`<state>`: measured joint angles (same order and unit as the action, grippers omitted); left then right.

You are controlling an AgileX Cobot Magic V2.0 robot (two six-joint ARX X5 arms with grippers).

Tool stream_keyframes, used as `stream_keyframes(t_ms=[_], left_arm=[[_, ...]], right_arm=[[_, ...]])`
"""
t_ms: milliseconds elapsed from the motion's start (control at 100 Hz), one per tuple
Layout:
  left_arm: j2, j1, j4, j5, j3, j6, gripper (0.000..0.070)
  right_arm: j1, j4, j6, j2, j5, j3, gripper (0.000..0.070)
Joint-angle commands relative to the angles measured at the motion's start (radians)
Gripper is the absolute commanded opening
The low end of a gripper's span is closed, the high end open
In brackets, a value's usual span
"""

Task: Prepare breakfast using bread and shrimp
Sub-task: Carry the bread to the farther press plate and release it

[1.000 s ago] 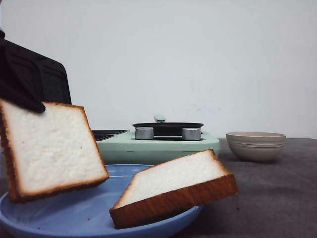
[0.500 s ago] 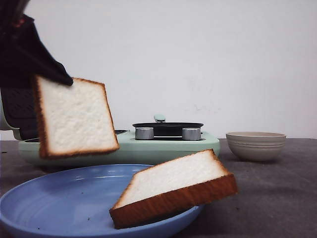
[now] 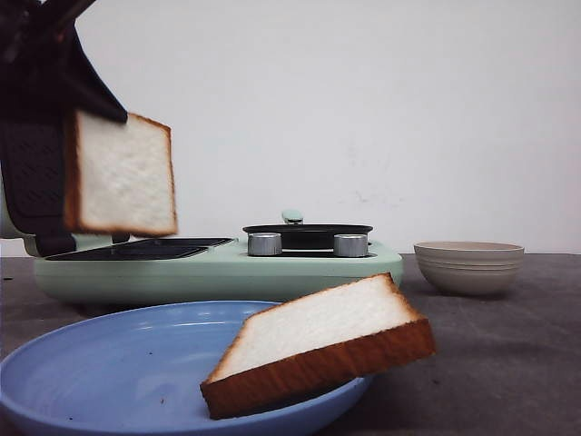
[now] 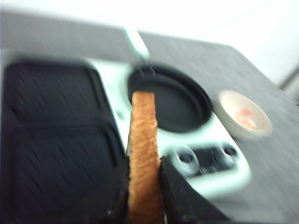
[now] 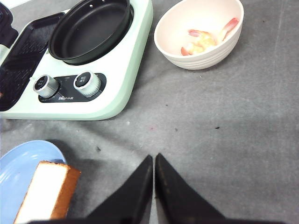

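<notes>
One slice of bread point(image 3: 124, 174) hangs on edge in the air at about ten o'clock in the front view — white face forward, orange-brown crust around it, top corner pinched between dark fingers point(image 4: 174, 186). The second slice point(image 3: 318, 343) lies tilted at about five o'clock, its crust overhanging the rim. The shrimp point(image 5: 205, 39) — pink-orange, curved — lies at about one o'clock in the right wrist view

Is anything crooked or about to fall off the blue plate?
Yes. The bread slice on the blue plate lies tilted, and its corner sticks out past the plate's rim on the side toward the bowl, so it looks askew. The other bread slice hangs in the air, pinched by the left gripper above the breakfast maker.
</notes>
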<state>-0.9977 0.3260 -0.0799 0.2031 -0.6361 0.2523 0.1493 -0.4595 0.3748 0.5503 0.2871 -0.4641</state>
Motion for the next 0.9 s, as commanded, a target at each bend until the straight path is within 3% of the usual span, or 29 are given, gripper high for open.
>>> stream_keyframes(t_ms=[0, 890], left_arm=[[-0.026, 0.005, -0.016, -0.031, -0.054, -0.090, 0.0003], [-0.644, -0.001, 0.060, -0.304, -0.641, -0.597, 0.0002]], right_arm=[[0.001, 0.010, -0.001, 0.003, 0.001, -0.010, 0.0000], [0.001, 0.009, -0.037, 0.003, 0.001, -0.010, 0.0000]])
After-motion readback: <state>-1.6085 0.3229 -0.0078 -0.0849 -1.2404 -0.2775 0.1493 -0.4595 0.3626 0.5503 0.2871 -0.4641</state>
